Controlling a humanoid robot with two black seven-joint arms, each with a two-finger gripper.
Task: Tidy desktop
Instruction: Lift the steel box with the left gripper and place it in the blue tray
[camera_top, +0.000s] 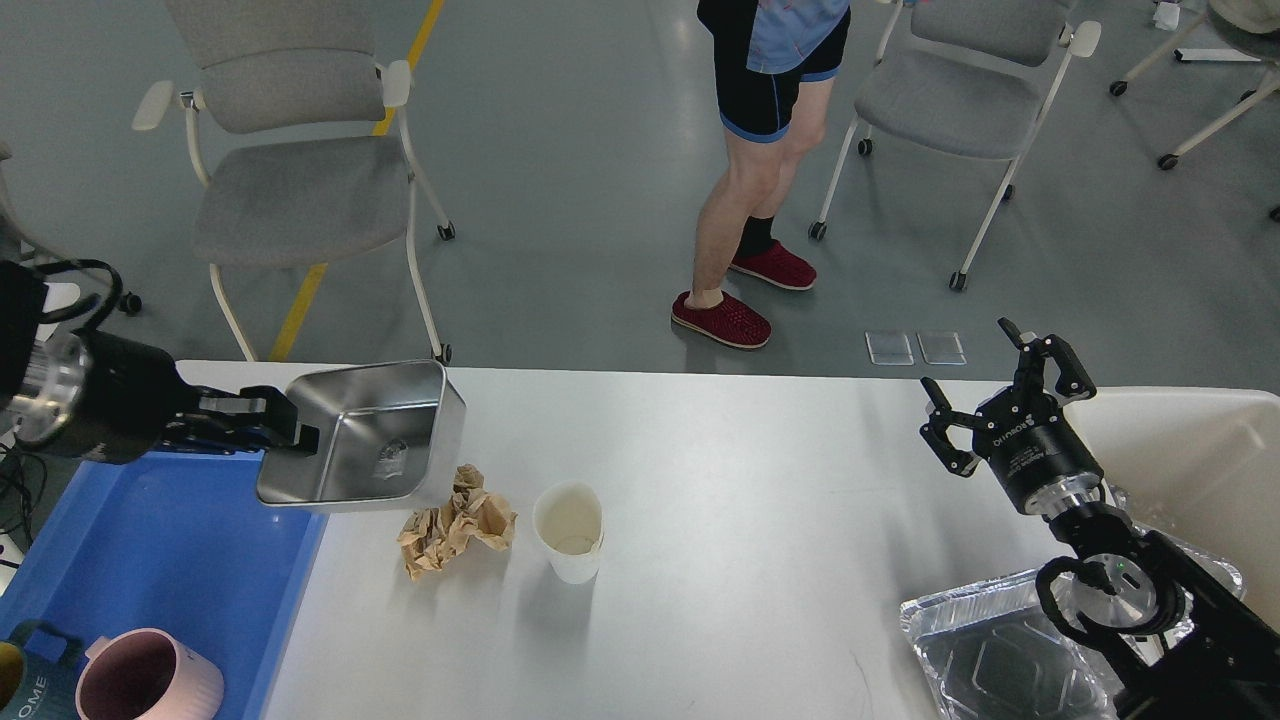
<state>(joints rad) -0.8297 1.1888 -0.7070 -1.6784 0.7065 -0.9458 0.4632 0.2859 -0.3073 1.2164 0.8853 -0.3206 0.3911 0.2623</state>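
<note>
At the left of the frame, the left hand (262, 425) is clamped on the rim of a steel tray (365, 435), holding it aloft over the worktop (760, 500), which fills the lower frame. The right hand (1000, 385), at right, hangs with fingers spread, holding nothing. Crumpled brown paper (455, 518) and a paper cup (570, 530) sit at centre, just beside each other.

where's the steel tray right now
In the head view the steel tray is on the left, held up by the left gripper over the desktop, above the right edge of the blue tray and just behind the crumpled brown paper.
</note>
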